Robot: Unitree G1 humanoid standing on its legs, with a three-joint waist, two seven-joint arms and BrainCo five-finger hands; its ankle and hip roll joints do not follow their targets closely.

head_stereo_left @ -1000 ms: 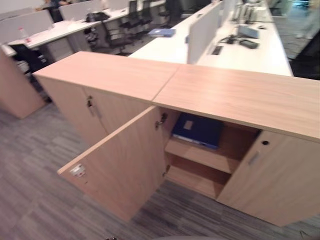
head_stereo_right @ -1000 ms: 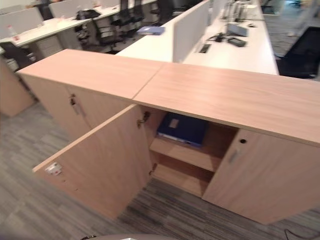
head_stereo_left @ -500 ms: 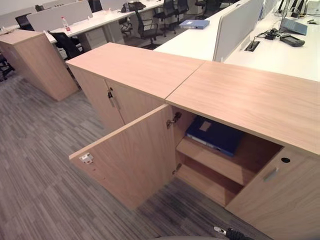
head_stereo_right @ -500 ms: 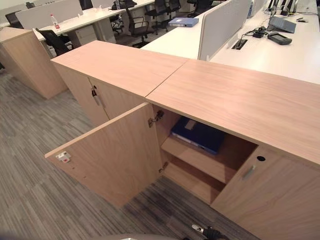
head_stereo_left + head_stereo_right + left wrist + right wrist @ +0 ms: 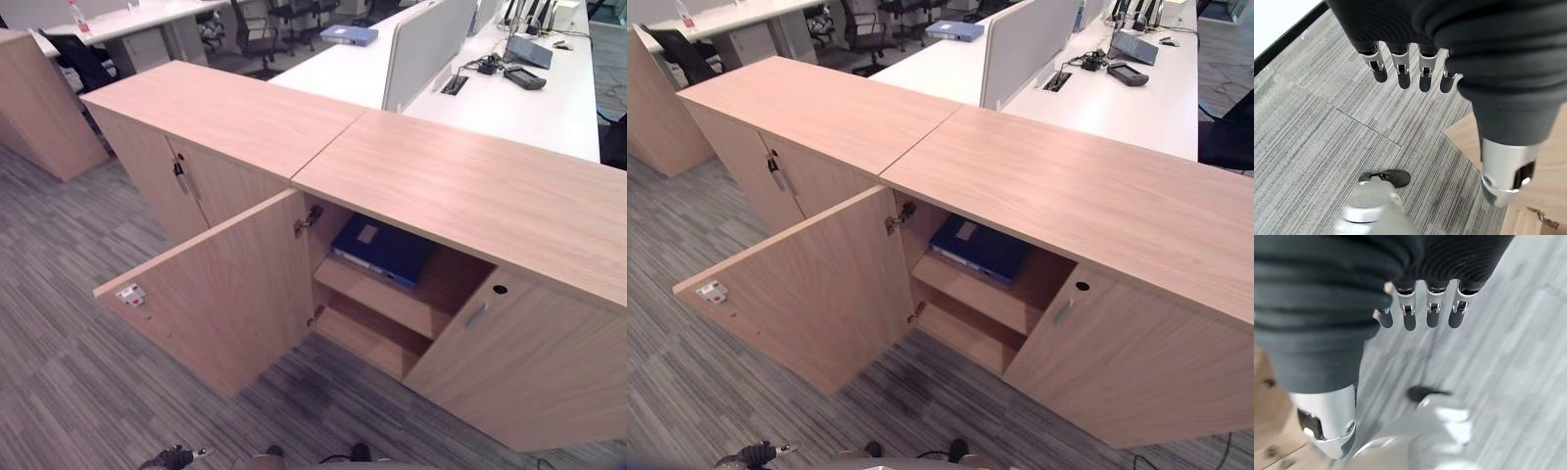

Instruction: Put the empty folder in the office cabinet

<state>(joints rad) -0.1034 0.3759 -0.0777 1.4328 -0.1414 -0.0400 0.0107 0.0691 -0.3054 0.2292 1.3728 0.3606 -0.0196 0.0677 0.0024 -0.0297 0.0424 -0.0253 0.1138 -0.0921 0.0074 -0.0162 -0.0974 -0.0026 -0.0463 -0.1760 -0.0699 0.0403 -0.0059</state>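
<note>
Down by the carpet [image 5: 1312, 122] hang both hands, each with its fingers straight and loose and nothing in them. From the left wrist view the left hand [image 5: 1405, 58] has its dark-tipped fingers [image 5: 1403, 78] spread in a row over the grey striped floor, its thumb [image 5: 1506, 181] standing apart from them, and beyond the thumb sits a corner of pale wood with a metal hinge [image 5: 1540, 218]. The right hand [image 5: 1425, 298] looks the same in its own wrist view: fingers [image 5: 1432, 316] relaxed and touching nothing, thumb [image 5: 1327, 423] off to one side, with some pale wood past it.

Well away from both hands, up ahead of them, stands the office cabinet [image 5: 460, 186]. Its left door [image 5: 220, 289] is swung wide open while the right door [image 5: 524, 367] is closed. On the upper shelf [image 5: 377, 294] inside lies the blue folder [image 5: 384, 248], flat, with a pale label on its cover, tucked under the cabinet top. The lower shelf [image 5: 367, 338] sits beneath it. A second cabinet [image 5: 211, 122] joins on the left, doors shut. Behind both runs a white worktop [image 5: 509, 103] with a grey divider screen [image 5: 421, 44], and a second blue folder [image 5: 348, 34] rests further back.
</note>
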